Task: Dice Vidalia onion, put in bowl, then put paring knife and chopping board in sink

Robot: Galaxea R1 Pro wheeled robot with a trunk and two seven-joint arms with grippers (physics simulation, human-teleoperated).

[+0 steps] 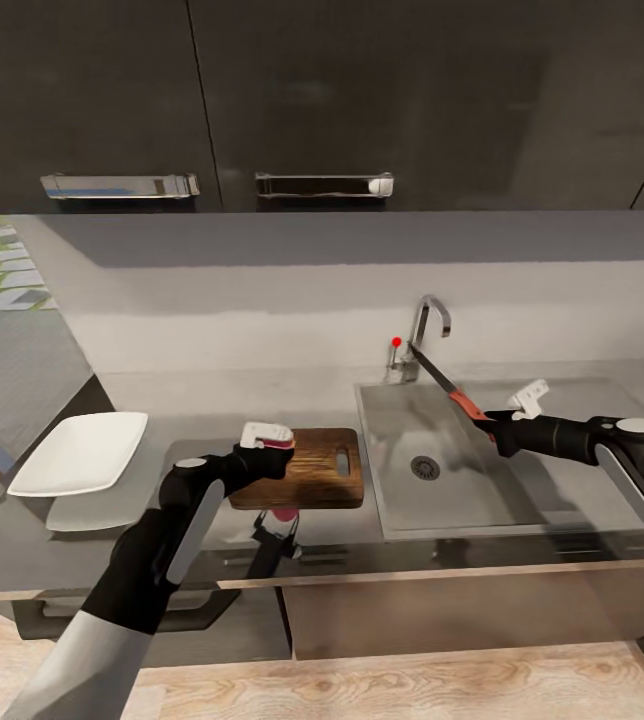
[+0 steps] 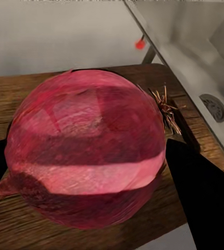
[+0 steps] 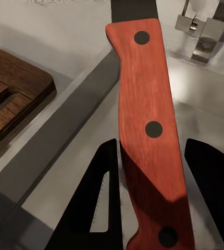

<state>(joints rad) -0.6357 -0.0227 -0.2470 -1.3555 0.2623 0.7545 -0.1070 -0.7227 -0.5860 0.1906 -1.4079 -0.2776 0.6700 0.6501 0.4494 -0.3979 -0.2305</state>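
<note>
The pinkish-red Vidalia onion [image 2: 86,156] sits between the black fingers [image 2: 206,192] of my left gripper [image 1: 274,450], which is shut on it. It is held low over the left end of the dark brown chopping board [image 1: 312,470]; I cannot tell whether it touches the wood. My right gripper [image 1: 492,428] is shut on the reddish-brown handle [image 3: 148,120] of the paring knife [image 1: 442,380]. The knife hangs over the grey steel sink [image 1: 462,500], its dark blade pointing toward the faucet [image 1: 428,325]. The white squarish bowl [image 1: 80,452] rests on the countertop [image 1: 212,395], left of the board.
The board lies just left of the sink rim, its handle slot [image 1: 342,462] toward the sink. The faucet's red-tipped lever [image 1: 396,343] stands near the knife tip. A light wall runs behind the counter, with dark upper cabinets above. The counter's front edge is close to my arms.
</note>
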